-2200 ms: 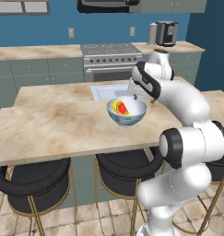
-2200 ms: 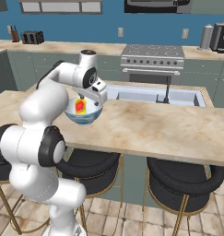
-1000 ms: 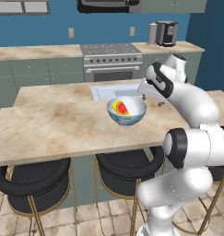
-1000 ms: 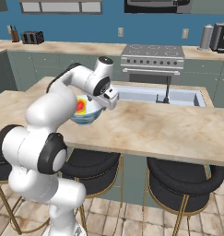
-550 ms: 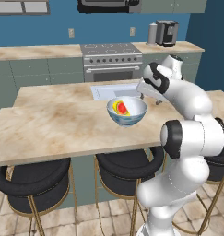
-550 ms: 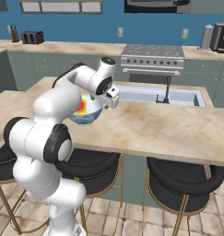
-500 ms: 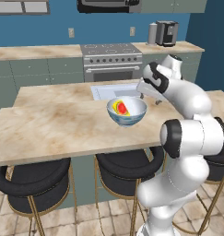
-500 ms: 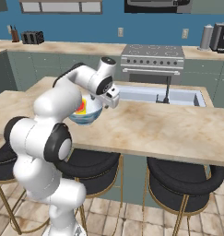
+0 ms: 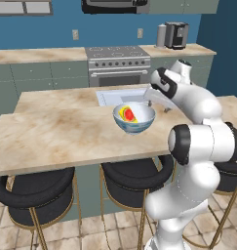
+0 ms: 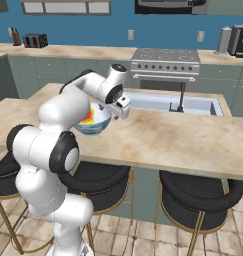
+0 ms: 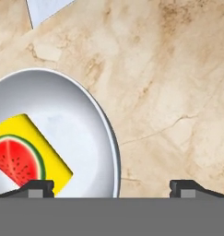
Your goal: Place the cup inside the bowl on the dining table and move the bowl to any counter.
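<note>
The bowl point(image 9: 134, 121), white inside and pale blue outside, stands on the dining table point(image 9: 51, 132) near its sink. Inside it lies the small yellow cup point(image 9: 127, 114) with a red patch, seen from above in the hand view as the cup point(image 11: 26, 156). My gripper point(image 9: 158, 102) hovers just above the bowl's right rim, open and holding nothing. In the hand view the bowl's rim point(image 11: 114, 152) runs between my gripper's point(image 11: 112, 186) spread fingertips, one over the bowl and one over bare table point(image 11: 178, 69). From the right base view, the hand point(image 10: 121, 106) covers part of the bowl point(image 10: 93, 125).
A sink point(image 9: 115, 95) with a dark faucet point(image 10: 181, 97) is set into the table behind the bowl. Black stools point(image 9: 34, 193) stand along the near edge. Beyond lie the counter point(image 10: 68, 51), a stove point(image 9: 117, 63) and a coffee machine point(image 9: 176, 35).
The hand, earlier over the bowl, swung out to the bowl's right and has since eased back toward its right rim. Bowl and cup have stayed put. The jaws stay open.
</note>
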{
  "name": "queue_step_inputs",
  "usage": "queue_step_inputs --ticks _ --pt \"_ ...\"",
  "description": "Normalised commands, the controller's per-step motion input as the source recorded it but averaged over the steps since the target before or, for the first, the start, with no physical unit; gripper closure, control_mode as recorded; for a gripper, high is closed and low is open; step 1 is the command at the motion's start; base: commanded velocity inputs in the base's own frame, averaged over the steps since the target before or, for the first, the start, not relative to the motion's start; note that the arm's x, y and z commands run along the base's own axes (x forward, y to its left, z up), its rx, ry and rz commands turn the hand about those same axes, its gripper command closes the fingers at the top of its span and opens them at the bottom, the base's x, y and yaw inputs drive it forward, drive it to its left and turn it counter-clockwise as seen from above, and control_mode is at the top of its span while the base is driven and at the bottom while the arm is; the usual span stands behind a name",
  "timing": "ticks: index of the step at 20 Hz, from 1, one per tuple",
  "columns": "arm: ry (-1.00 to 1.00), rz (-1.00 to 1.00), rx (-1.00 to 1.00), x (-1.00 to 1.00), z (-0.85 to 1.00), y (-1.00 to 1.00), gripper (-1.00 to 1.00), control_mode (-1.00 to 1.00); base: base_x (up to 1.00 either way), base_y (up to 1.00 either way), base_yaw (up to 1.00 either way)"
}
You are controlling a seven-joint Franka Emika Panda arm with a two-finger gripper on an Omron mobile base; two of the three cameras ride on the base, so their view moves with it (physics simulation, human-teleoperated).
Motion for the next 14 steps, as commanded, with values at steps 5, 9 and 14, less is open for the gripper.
queue_step_inputs --ticks 5,9,14 --pt "0.00 0.00 0.00 0.00 -0.18 0.00 -1.00 -1.00 0.00 0.00 0.00" --pt "0.04 0.00 0.00 0.06 -0.06 0.00 -1.00 -1.00 0.00 0.00 0.00" --pt "0.07 0.00 0.00 0.26 -0.04 0.00 -1.00 -1.00 0.00 0.00 0.00"
